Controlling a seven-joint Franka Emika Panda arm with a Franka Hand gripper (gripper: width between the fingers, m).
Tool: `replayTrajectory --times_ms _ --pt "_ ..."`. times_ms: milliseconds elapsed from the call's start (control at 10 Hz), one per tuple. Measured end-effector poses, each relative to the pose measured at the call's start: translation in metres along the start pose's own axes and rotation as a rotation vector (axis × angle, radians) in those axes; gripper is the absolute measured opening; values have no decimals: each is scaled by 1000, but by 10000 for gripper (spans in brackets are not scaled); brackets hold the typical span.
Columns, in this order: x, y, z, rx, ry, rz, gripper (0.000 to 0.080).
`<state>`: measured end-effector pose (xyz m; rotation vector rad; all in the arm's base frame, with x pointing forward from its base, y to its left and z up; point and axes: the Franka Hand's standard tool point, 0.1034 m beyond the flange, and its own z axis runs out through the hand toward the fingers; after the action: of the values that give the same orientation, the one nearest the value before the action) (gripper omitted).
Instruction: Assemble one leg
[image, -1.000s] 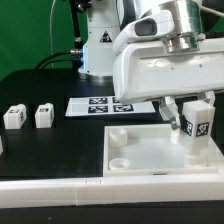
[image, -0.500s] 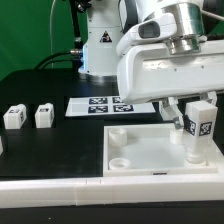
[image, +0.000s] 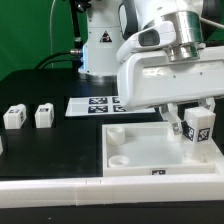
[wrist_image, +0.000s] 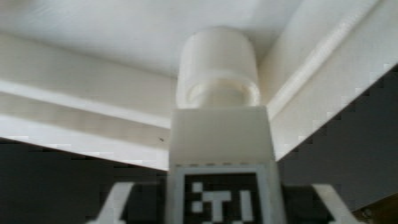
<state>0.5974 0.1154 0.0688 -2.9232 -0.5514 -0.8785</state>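
Pincer (image: 194, 116) tight around leg (image: 199, 136) at panel (image: 135, 171) corner; marker board (image: 92, 105) behind, spare legs (image: 44, 116) aside.

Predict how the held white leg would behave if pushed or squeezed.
Probably stiff: the leg looks like moulded plastic with crisp edges. Likely light, being small beside the panel. Its smooth surface may slip, and its round end could let it roll.

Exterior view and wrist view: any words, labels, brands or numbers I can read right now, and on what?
No readable words, brands or numbers in either view.
Leg at a corner of the panel: black-and-white square tag, pattern only.
Loose legs: same tags, no text.
Marker board: square tags only.
Panel front edge: tiny tag, too small to read.
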Motion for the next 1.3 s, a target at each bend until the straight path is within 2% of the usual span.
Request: replayTrajectory --times_ms 600,700,800,900,1000,1300 --pt "0 0 1 2 -7 -3 294" --pt "2 0 0 1 -3 -4 549" --pt "3 0 0 1 -2 -5 549" --pt "4 1 0 1 -2 -6 619" --pt "3 1 0 0 -2 -7 640" --pt "5 1 0 0 0 -10 649"
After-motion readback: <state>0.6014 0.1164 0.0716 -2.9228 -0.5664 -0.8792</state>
